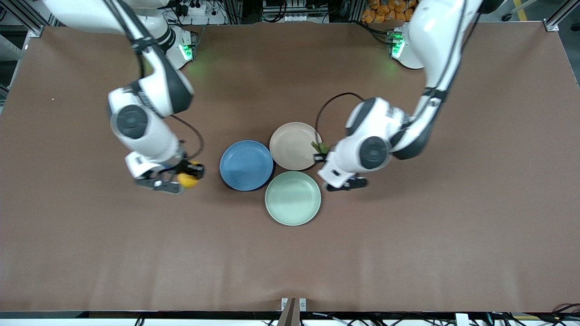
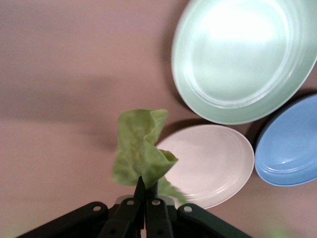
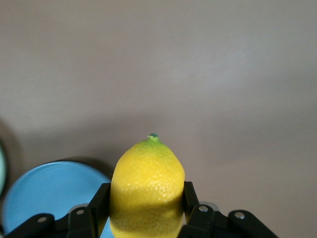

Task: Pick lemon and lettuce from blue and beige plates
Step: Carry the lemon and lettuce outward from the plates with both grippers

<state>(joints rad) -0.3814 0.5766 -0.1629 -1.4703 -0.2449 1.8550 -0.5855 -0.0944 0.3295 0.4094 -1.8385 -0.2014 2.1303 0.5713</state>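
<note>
Three plates (image 1: 292, 198), one lemon (image 1: 187, 179), one lettuce (image 1: 320, 147), both held aloft

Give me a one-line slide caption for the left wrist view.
Left gripper pinches the lettuce above the beige plate's edge.

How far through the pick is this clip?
Both picks look done. The blue plate and beige plate lie bare. The right gripper holds the lemon over the table beside the blue plate; the left gripper pinches the lettuce at the beige plate's edge. Only carrying away remains, if anything.
</note>
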